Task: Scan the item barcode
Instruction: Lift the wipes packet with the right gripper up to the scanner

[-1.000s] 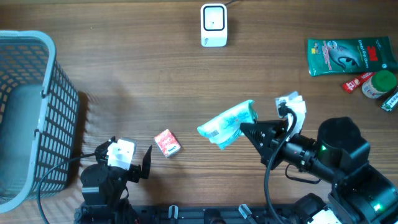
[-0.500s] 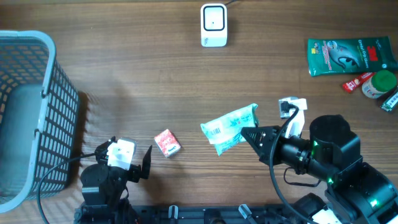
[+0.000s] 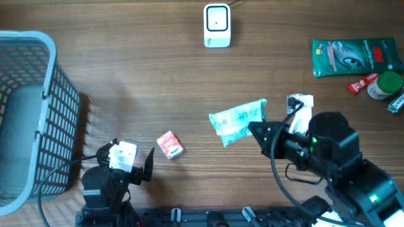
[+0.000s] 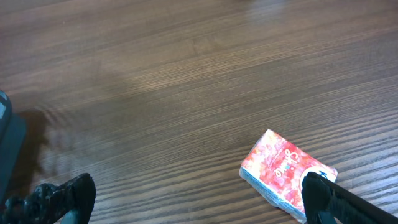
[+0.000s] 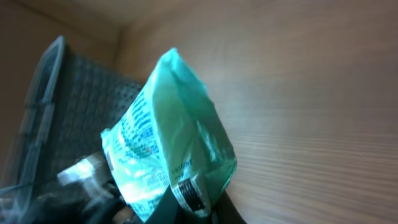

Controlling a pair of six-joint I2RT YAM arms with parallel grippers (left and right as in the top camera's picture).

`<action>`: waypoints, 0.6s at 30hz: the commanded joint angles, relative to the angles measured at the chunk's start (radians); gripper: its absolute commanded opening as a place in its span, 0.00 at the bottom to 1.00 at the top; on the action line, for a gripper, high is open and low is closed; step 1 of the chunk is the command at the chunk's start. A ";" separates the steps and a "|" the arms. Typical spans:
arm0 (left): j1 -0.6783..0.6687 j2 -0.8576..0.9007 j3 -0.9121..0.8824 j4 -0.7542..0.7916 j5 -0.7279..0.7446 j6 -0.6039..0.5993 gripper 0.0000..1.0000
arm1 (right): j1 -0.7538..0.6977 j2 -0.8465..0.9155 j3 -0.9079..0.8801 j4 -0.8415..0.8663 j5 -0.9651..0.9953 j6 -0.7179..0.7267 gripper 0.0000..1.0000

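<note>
A light green and white packet (image 3: 237, 121) hangs above the table's middle, pinched at its right end by my right gripper (image 3: 256, 131), which is shut on it. From the right wrist the packet (image 5: 168, 149) fills the centre, a small barcode near the fingers (image 5: 214, 210). The white scanner (image 3: 216, 25) stands at the far edge, well beyond the packet. My left gripper (image 4: 199, 199) rests low at the near left, open and holding nothing. A small red packet (image 4: 285, 173) lies by its right finger (image 4: 323, 199).
A grey mesh basket (image 3: 25, 120) fills the left side. A green pouch (image 3: 355, 57), a red tube (image 3: 362, 83), a green-capped jar (image 3: 386, 84) and a dark item (image 3: 396, 101) lie at the far right. The white object (image 3: 300, 104) at the right wrist is the arm's own camera mount.
The right gripper has carried the green packet a little to the right and further from me. The left arm has not moved.
</note>
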 commanded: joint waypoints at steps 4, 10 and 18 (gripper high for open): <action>0.005 -0.007 -0.003 0.002 -0.002 0.008 1.00 | 0.002 0.341 -0.040 0.529 0.387 -0.740 0.04; 0.005 -0.007 -0.003 0.002 -0.002 0.008 1.00 | -0.002 0.974 -0.035 1.590 0.734 -1.701 0.05; 0.005 -0.007 -0.003 0.002 -0.002 0.008 1.00 | -0.065 1.406 0.117 2.072 0.693 -1.848 0.04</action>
